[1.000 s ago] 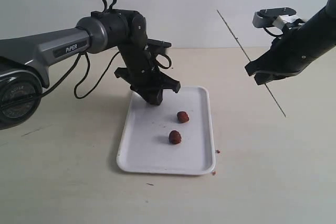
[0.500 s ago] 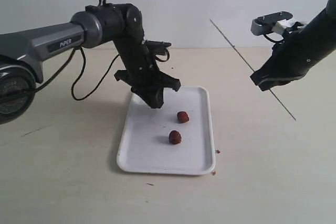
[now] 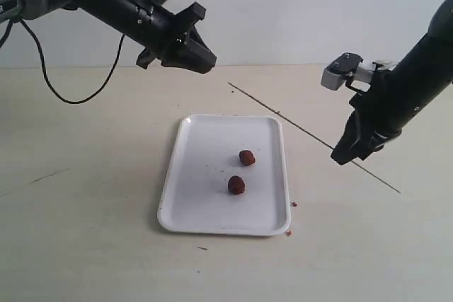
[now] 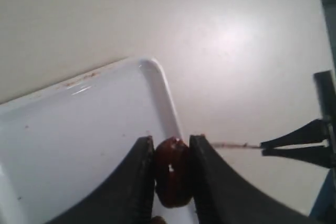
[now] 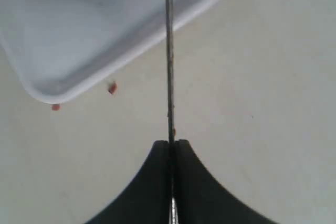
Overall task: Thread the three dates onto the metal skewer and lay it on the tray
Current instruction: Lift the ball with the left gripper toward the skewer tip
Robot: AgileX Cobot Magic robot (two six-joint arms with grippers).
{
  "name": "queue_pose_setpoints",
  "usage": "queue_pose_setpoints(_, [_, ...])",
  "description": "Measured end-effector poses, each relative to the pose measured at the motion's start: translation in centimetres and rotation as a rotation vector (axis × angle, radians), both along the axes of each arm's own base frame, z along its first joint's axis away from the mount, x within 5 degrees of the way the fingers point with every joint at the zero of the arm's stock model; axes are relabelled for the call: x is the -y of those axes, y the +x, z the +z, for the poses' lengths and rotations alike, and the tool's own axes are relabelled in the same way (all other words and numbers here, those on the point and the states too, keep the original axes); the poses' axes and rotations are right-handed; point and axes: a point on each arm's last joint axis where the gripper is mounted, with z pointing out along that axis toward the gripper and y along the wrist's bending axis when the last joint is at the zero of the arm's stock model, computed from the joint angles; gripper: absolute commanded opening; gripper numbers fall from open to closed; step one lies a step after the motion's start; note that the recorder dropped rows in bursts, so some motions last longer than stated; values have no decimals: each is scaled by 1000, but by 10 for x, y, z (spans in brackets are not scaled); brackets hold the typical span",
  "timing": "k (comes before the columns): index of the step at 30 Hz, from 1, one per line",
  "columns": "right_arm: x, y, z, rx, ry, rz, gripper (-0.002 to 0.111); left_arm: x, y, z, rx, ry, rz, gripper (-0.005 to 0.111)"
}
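A white tray [image 3: 205, 206] lies mid-table with two dates [image 3: 246, 158] [image 3: 236, 185] on it. My left gripper [image 3: 207, 64] hangs high above the tray's far left corner. In the left wrist view the left gripper [image 4: 170, 146] is shut on a third date [image 4: 172, 174], with the tray [image 4: 79, 140] below. To the right of the tray, my right gripper [image 3: 342, 155] is shut on the metal skewer [image 3: 283, 114]. The skewer slants low over the table, its tip towards the left arm. The right wrist view shows the skewer [image 5: 169, 51] pinched in the right gripper [image 5: 171, 143], over the tray's rim [image 5: 136, 45].
Small red crumbs [image 3: 291, 204] lie on the table by the tray's front right corner, also seen as crumbs [image 5: 112, 88] in the right wrist view. The left arm's black cable [image 3: 71, 97] loops at the back left.
My left gripper has risen off the tray and swung up with a date. The right gripper has come down and the skewer has tilted flatter.
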Motion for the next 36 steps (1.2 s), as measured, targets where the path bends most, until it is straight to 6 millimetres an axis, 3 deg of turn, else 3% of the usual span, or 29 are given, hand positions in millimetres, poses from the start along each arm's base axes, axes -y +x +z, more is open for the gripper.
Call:
queue_pose_setpoints(12, [1, 10, 1, 120, -12, -13, 0, 10, -2, 10, -33, -141, 4, 25])
queue_pose_setpoints(36, [-5, 10, 4, 123, 58, 5, 0, 6, 0, 6, -5, -115, -10, 25])
